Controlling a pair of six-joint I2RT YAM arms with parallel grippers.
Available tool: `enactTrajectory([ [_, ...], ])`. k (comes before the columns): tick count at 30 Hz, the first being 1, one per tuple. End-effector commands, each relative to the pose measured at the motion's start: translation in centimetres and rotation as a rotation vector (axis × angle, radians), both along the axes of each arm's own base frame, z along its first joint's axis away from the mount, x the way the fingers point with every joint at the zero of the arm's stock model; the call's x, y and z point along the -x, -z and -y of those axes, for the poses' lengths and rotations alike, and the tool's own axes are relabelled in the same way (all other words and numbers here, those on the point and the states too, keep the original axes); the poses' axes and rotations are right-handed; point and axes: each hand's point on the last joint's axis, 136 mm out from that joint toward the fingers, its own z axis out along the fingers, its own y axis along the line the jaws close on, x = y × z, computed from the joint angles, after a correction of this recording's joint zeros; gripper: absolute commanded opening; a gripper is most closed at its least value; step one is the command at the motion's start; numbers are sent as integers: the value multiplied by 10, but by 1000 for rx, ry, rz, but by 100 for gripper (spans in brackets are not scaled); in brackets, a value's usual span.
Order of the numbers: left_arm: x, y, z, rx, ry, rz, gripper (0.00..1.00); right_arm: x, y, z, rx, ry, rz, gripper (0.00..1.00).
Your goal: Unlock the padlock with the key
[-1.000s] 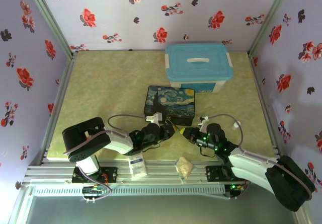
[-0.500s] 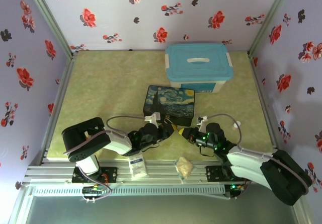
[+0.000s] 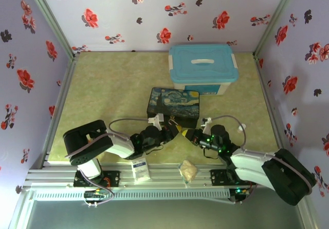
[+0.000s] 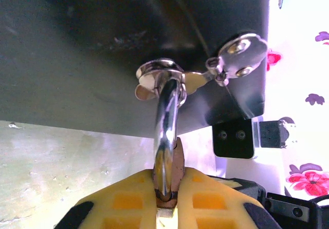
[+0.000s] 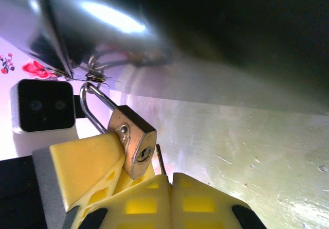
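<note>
My left fingers (image 4: 123, 200) pinched the padlock (image 5: 131, 134), right fingers (image 5: 198, 200) the key (image 5: 160, 161). Tip wanted squaring with the keyhole (image 5: 143, 155) before pushing.

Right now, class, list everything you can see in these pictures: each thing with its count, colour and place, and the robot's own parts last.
storage tub: one, teal lid over a white base, back right of the table
painted box: one, dark with a starry-night picture, centre, in front of the tub
padlock: one, brass with a silver shackle, hooked through the painted box's clasp
key: one, dark grey, tip beside the padlock, not inserted
white packet: one, white, on the near rail
beige lump: one, beige, on the rail right of the packet
table: one, yellow-green
left gripper: one, yellow pads, shut on the padlock
right gripper: one, yellow pads, shut on the key
</note>
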Motion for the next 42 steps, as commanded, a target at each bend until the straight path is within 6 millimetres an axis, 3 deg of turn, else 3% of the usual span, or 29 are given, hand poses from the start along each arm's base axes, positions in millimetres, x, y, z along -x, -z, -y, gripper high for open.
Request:
enactTrajectory([
  [1,-14,-33,0,116,-50,51,0,-2,-4,4,-11,19,13,0],
  [6,-16,-34,-1,130,-56,48,0,-2,-7,10,-15,39,24,0],
  [12,-15,-35,3,154,-48,42,0,-5,-23,7,-32,29,71,0],
  [17,-14,-43,10,183,-25,46,0,-8,-23,4,-32,21,70,0],
  [26,-8,-55,13,251,-3,22,0,-28,-45,1,-102,37,136,0],
  [33,-3,-65,18,299,32,25,0,-36,-33,9,-131,-4,70,0],
  [42,-2,-75,19,328,47,27,0,-42,-30,2,-156,-32,45,0],
])
